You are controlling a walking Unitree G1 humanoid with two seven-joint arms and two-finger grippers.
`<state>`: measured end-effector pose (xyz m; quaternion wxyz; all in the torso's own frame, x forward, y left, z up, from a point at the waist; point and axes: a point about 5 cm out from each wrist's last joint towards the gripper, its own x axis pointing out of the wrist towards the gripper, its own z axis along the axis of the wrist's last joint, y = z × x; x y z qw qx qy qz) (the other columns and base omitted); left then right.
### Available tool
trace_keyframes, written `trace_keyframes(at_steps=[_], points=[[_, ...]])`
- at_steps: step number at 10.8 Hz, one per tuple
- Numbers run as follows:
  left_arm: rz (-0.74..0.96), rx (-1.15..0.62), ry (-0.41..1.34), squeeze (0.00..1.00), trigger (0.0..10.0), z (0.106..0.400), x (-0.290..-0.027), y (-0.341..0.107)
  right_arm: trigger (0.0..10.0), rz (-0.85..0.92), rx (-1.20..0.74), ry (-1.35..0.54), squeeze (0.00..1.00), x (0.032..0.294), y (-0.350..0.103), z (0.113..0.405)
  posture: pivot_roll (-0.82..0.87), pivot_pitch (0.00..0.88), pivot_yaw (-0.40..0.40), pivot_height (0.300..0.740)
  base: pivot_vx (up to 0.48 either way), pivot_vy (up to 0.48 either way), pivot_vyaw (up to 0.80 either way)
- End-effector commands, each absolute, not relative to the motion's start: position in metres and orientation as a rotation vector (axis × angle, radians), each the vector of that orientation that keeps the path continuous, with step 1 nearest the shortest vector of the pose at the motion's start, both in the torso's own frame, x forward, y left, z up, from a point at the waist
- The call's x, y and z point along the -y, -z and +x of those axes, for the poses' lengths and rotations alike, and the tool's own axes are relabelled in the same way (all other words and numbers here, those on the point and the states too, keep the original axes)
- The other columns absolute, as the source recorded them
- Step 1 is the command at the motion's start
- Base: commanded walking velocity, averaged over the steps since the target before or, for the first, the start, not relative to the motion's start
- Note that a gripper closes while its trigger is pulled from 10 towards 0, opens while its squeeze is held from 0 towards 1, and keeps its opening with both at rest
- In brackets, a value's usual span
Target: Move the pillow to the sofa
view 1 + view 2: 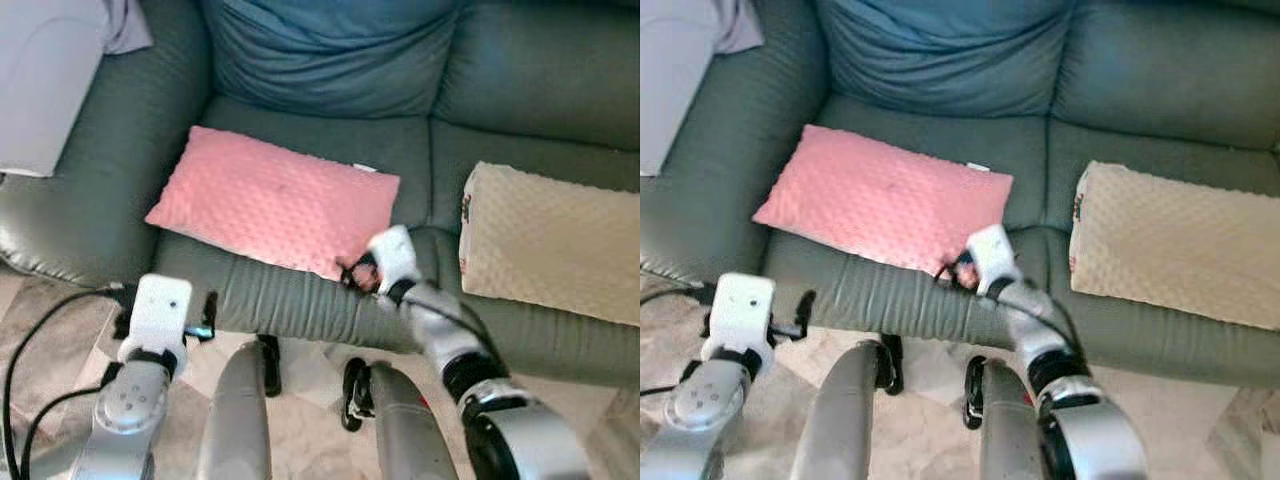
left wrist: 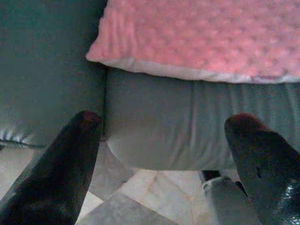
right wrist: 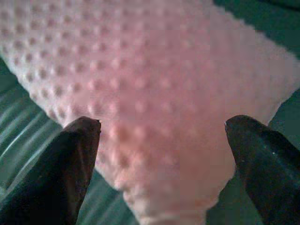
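The pink pillow point(image 1: 275, 205) is lying on the sofa point(image 1: 300, 295) seat; the right gripper point(image 3: 161, 129), jaws spread, is being held at its front corner, seemingly for release. The left gripper point(image 2: 164, 124), also spread, is being kept idle below the seat edge.

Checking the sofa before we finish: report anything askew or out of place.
The pink pillow lies skewed on the sofa seat, one corner overhanging the front edge beside the open right gripper. The beige pillow also lies at a slant. Nothing looks spilled or damaged.
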<state>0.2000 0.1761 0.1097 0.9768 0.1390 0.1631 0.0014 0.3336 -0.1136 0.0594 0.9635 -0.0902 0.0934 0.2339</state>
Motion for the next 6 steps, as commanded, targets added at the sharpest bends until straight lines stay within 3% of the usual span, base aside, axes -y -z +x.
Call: trace_keyframes(at_steps=[1,4,6], points=[[0.279,-0.336,0.014,0.0,10.0,0.1938,-0.176,-0.1099,10.0,-0.165,-0.22,-0.458,0.0,0.1162,-0.0491,0.3265,0.21,0.358,0.016,0.691,0.0,0.0,0.0],[0.29,-0.353,0.034,0.0,10.0,0.1885,-0.1779,-0.1097,10.0,-0.17,-0.233,-0.443,0.0,0.1203,-0.0452,0.325,0.22,0.39,0.03,0.647,0.0,0.0,0.0],[0.298,-0.364,0.039,0.0,10.0,0.1847,-0.1796,-0.1108,10.0,-0.177,-0.24,-0.428,0.0,0.1236,-0.0425,0.3238,0.23,0.409,0.04,0.647,0.0,0.0,0.0]])
